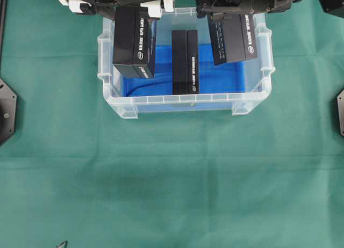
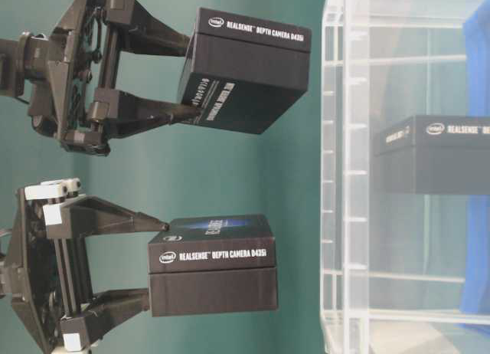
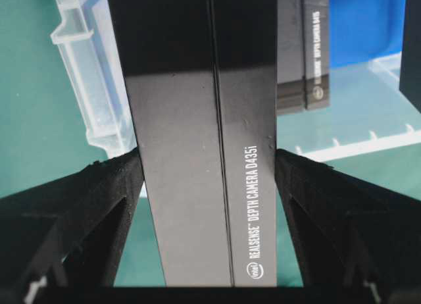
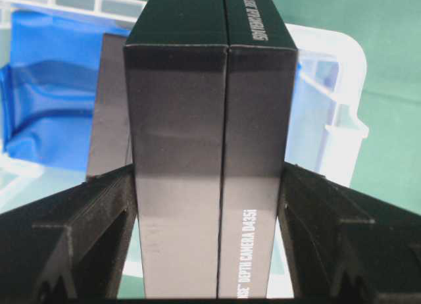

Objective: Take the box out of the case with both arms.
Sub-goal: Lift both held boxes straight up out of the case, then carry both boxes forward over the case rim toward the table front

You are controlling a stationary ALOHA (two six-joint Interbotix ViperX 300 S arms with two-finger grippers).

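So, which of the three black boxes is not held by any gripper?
The middle box, standing on the blue sheet inside the case. The left gripper and right gripper each clamp one other box above it.

boxes [image 1: 134, 41]: black, white lettering | case [image 1: 252, 103]: clear, blue lining | cloth [image 1: 172, 178]: green

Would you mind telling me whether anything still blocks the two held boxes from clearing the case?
Nothing visible does. The left box and the right box hang above the case, clamped in the jaws. One middle box remains inside, between them and apart.
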